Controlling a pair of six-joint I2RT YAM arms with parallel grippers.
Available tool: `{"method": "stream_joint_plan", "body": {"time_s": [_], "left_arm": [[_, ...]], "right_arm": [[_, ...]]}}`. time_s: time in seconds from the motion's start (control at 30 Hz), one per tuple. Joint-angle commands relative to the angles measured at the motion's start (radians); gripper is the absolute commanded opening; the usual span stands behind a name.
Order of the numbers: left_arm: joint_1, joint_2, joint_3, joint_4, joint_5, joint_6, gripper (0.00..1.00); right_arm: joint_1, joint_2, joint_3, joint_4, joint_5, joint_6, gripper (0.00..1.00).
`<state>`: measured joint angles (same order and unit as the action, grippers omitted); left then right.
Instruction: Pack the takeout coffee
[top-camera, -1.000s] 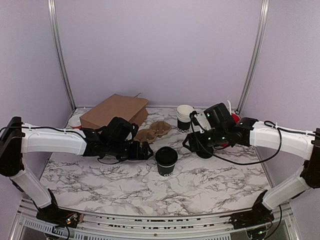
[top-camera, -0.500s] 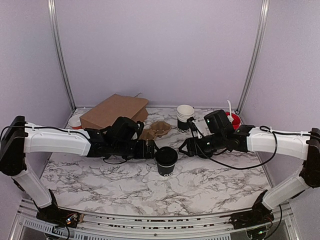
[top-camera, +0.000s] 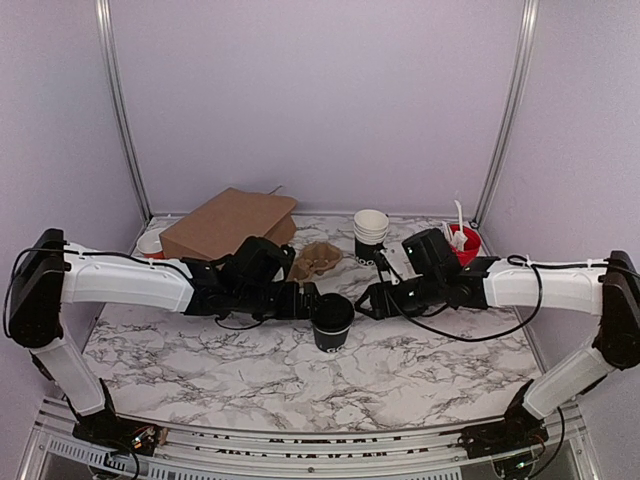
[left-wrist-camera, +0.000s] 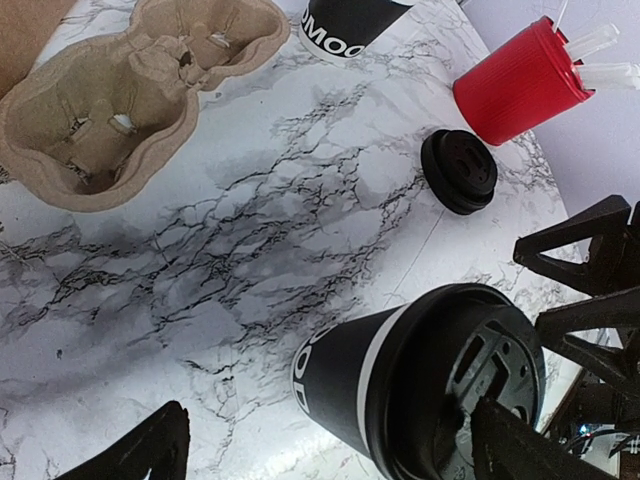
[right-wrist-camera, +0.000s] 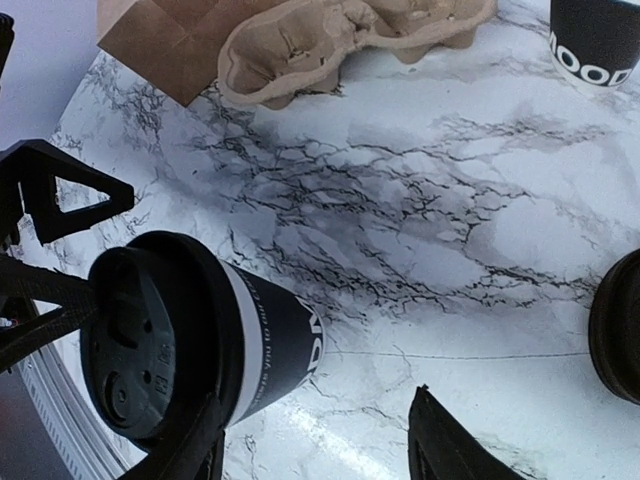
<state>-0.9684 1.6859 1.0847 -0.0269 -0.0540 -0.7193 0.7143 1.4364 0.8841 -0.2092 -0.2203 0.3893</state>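
The takeout coffee (top-camera: 332, 322) is stood upright at the middle of the counter (top-camera: 430, 370), flanked by left gripper (top-camera: 307, 301) and right gripper (top-camera: 364, 300), both spread. Grasping is judged in hand; square closure on its wall is needed.

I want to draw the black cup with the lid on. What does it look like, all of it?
The small black paper cup with a black plastic lid stands upright near the middle of the white marble-patterned table. A white band runs under the lid, and white letters mark its side. The lid is round with moulded dips. The open left pincer and open right pincer flank it; whether they touch it is unclear.
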Motion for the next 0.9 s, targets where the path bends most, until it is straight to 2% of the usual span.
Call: {"method": "stream_joint_plan", "body": {"time_s": [0.0, 0.47, 0.67, 0.87], "left_arm": [[-0.007, 0.029, 0.016, 0.01, -0.009, -0.008, 0.99], [-0.012, 0.037, 0.009, 0.004, -0.012, -0.011, 0.99], [-0.013, 0.043, 0.007, 0.005, -0.011, -0.016, 0.99], [-0.015, 0.041, 0.002, 0.005, -0.013, -0.017, 0.99]], "right_arm": [[0.008, 0.027, -0.023, 0.039, -0.009, 0.015, 0.6], [0.044, -0.052, 0.032, -0.033, 0.07, 0.019, 0.59], [0.09, 0.01, 0.047, -0.039, 0.102, 0.023, 0.59], [0.089, 0.052, -0.034, -0.001, 0.139, 0.066, 0.58]]}}
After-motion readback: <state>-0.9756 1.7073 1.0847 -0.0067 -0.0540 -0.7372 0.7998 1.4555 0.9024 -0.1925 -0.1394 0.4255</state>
